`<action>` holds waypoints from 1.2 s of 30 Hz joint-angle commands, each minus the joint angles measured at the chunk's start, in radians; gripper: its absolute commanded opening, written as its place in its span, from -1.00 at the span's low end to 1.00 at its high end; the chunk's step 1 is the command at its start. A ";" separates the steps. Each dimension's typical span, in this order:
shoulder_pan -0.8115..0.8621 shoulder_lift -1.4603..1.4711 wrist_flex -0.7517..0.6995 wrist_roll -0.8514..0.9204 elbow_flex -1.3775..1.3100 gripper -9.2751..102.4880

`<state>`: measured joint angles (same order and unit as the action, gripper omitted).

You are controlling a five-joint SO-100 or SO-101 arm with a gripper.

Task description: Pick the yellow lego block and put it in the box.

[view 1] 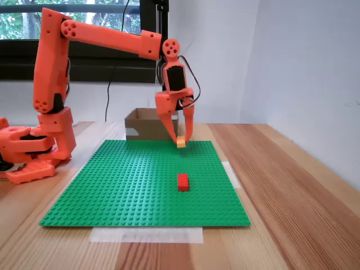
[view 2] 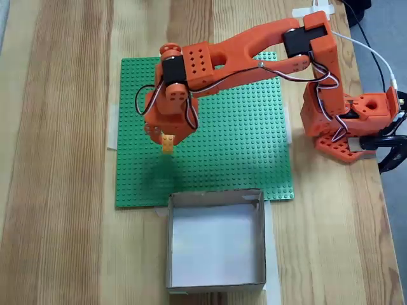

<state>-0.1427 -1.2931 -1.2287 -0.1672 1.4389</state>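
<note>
— Holding anything rn?

— Yep, my claw (view 1: 181, 139) is clamped on the yellow lego block (view 1: 181, 143). It sticks out at the fingertips, one finger each side. In the top-down fixed view the same claw (view 2: 166, 141) points toward the box w/ the block (view 2: 167, 143) showing just below the tips.

— Block touching the plate?

— Doesn't look like it. In the side-on fixed view it hangs just above the far edge of the green baseplate (view 1: 124, 185), w/ a faint shadow under it. Can't swear to the gap tho.

— Where's the box?

— Box (view 1: 142, 125) sits past the far edge of the plate, just left of my claw in the side-on fixed view, partly hidden behind my fingers. From above, the box (view 2: 216, 198) is touching the plate's edge, open top, pale inside, and the block is over the plate, not over the box; it's near the box's left corner in that view.

— Anything else on the plate?

— Red lego brick (view 1: 183, 181) lies flat near the middle, nearer the camera than my claw, well apart from the yellow one. Plate is taped to a wooden table (view 1: 281, 191); my base (view 2: 346, 121) stands off the plate's right side seen from above.
</note>
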 commanded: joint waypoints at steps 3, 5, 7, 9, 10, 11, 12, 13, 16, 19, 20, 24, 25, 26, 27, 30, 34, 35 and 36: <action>-0.002 -0.117 -0.014 0.006 0.009 -0.85; -0.006 -0.133 -0.020 0.006 0.011 -0.85; -0.012 -0.149 -0.029 0.006 0.011 -0.85; -0.021 -0.166 -0.040 0.008 0.011 -0.85; -0.025 -0.173 -0.044 0.008 0.011 -0.85; -0.029 -0.179 -0.049 0.008 0.011 -0.85; -0.032 -0.187 -0.052 0.008 0.011 -0.85; -0.037 -0.195 -0.057 0.008 0.011 -0.85; -0.051 -0.218 -0.069 0.006 0.011 -0.85; -0.064 -0.239 -0.080 0.008 0.009 -0.85; -0.067 -0.249 -0.083 0.009 0.009 -0.85; -0.084 -0.278 -0.101 0.014 0.009 -0.85; -0.091 -0.284 -0.106 0.015 0.009 -0.85; -0.097 -0.291 -0.109 0.017 0.009 -0.85; -0.104 -0.298 -0.112 0.017 0.008 -0.85; -0.149 -0.324 -0.127 0.017 -0.005 -0.85; -0.199 -0.333 -0.147 0.020 -0.040 -0.85; -0.213 -0.333 -0.152 0.021 -0.049 -0.85; -0.225 -0.333 -0.156 0.025 -0.057 -0.85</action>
<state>-0.3359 -1.5800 -1.3744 -0.1488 1.4327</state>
